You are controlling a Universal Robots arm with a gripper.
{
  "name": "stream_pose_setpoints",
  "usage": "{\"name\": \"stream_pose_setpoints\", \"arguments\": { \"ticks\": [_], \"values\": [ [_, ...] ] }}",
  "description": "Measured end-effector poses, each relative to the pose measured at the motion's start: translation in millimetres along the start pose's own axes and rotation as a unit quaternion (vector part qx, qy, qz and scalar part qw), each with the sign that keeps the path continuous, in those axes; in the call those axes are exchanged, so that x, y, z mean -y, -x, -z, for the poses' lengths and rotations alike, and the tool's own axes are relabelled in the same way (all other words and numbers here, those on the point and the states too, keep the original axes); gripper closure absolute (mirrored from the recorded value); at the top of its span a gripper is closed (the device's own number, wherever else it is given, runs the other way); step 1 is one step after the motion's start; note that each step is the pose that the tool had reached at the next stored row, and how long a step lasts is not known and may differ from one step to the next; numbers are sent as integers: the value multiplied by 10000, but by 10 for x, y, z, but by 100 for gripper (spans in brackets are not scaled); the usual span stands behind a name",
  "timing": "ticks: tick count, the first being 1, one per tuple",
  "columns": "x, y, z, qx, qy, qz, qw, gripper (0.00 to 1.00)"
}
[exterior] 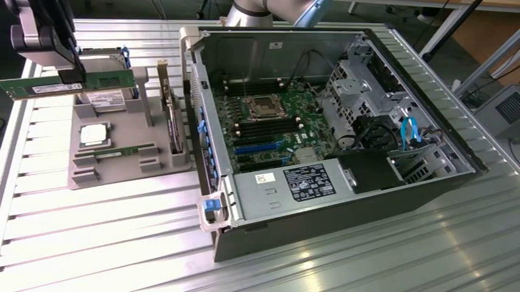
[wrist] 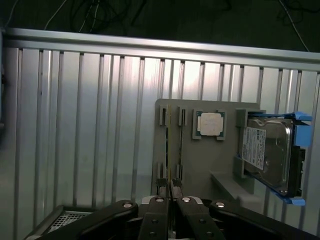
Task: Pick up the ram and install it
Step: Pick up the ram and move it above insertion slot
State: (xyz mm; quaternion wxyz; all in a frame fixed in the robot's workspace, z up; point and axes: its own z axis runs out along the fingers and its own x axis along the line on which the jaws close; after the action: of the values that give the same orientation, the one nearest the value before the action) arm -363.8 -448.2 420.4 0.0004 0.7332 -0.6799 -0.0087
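Exterior view: the jaws are shut on the ram [exterior: 106,79]. They pinch it near its middle, from above. The ram is green, long and thin, and it hangs level in the air. It is up over the tray [exterior: 134,128], at the end where the drive [exterior: 109,100] sits. It is not in the case [exterior: 325,225].

The tray is gray and rests on the table [exterior: 97,231]. In the tray, a square silver chip [exterior: 94,134] lies near the drive. A second green stick [exterior: 122,151] lies in a slot in the tray, just past the chip. A wide card [exterior: 172,121] stands on its edge at the side of the tray nearest the case.

The case lies open just beside the tray, on the exterior view's right of it. Inside it there is a green board [exterior: 276,121] with long black slots. A gray box [exterior: 296,182] with stickers also sits inside.

In the wrist view the two black jaws press together on the ram [wrist: 169,150]. The ram looks like a thin line here, seen edge on. It runs over the tray [wrist: 200,160], between the little slots. The chip [wrist: 210,124] sits in its square spot in the tray. The drive [wrist: 267,150] is at one end of the tray, with blue clips on it. The table [wrist: 75,125] has long shiny metal strips.
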Motion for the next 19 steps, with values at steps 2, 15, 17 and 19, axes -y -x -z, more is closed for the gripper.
{"name": "stream_pose_setpoints", "arguments": {
  "ticks": [2,15,17,19],
  "values": [
    [0,0,21,0,0,0,10000,88],
    [247,-18,90,4,50,-2,10000,88],
    [299,-22,90,5,62,-2,10000,88],
    [368,-27,91,5,79,-2,10000,88]
  ]
}}
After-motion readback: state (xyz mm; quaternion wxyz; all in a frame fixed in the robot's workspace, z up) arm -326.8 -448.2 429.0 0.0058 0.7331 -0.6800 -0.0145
